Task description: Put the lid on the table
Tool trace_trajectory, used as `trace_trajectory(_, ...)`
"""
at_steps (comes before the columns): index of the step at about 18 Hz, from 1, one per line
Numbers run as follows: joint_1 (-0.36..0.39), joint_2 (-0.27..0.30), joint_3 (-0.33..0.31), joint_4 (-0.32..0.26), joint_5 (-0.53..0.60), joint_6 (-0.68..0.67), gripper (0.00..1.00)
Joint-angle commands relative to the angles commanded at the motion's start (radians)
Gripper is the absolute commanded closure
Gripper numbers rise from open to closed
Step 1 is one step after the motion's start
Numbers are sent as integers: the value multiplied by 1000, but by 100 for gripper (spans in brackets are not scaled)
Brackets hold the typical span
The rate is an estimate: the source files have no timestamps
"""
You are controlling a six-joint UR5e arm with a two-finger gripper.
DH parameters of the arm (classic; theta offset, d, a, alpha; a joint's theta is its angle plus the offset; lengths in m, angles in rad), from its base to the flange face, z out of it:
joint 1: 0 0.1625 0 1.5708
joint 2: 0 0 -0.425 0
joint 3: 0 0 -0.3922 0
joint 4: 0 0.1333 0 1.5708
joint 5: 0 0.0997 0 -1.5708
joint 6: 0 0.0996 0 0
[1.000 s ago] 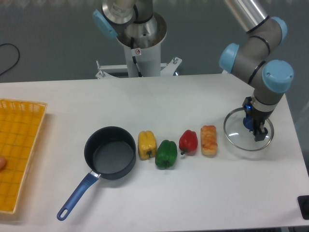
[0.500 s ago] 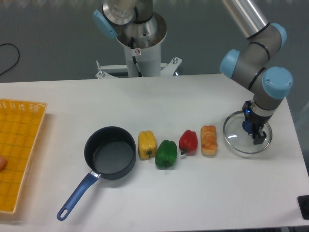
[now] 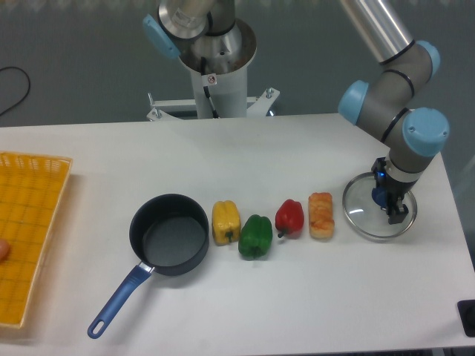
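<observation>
Gripping the lid (image 3: 364, 210) by its knob, pincer (image 3: 390, 203) clamped — lowered slightly since before, near the table (image 3: 297, 297).

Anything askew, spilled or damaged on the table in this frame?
Nothing stands out. The lid is at the table's right end with the pincer at its knob; saucepan, three peppers and bread sit in a neat row.

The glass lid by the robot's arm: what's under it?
Through the lid only the white table shows, with no food beneath. The end effector sits over the knob, hiding the part under it.
</observation>
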Motion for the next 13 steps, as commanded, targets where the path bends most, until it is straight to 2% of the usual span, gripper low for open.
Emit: trace_trajectory(13,0,-8,0,23,0,-2,55)
